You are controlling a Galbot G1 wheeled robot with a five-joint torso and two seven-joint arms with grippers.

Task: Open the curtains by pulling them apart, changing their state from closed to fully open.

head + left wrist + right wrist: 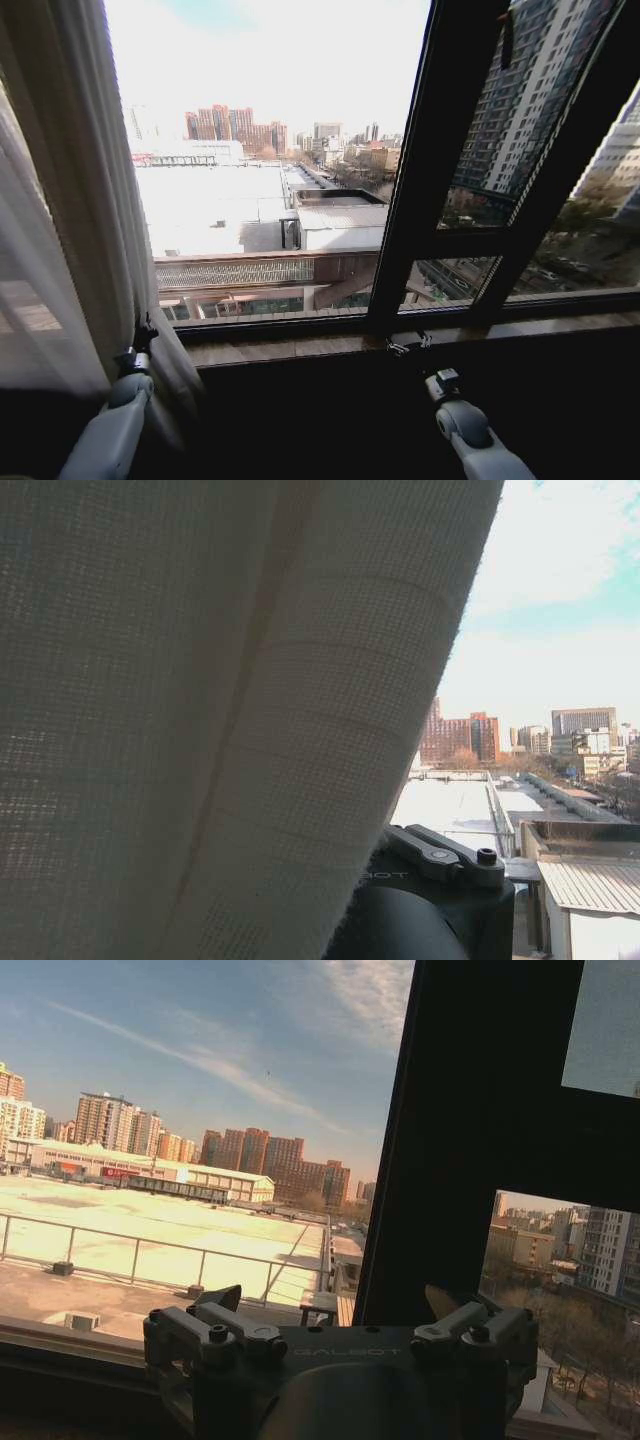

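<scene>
While the city lies bright beyond the glass, the scene reads as follows.

Surroundings: a black window frame (440,150) stands as a thick upright bar right of centre, with a crossbar branching off to the right; a brownish sill (300,345) runs along below the glass.

Curtains: the curtains (70,200) are gathered at the far left of the window, hanging from the top down past the sill, leaving most of the pane uncovered.

Left gripper: the left gripper (143,335) is raised against the lower folds of the bunched fabric; its dark fingertips show against the cloth, and it is closed. In the left wrist view the curtains (220,710) drape over part of the gripper body.

Right gripper: the right gripper (408,346) sits at the sill beneath the upright bar, fingers spread (335,1310), holding nothing.

Open room: bare glass spans between the fabric's edge and the upright bar; the two arms are well apart.

Materials: the fabric is a sheer, coarse open weave with long vertical pleats, beige where doubled; the frame is smooth and dark.
</scene>
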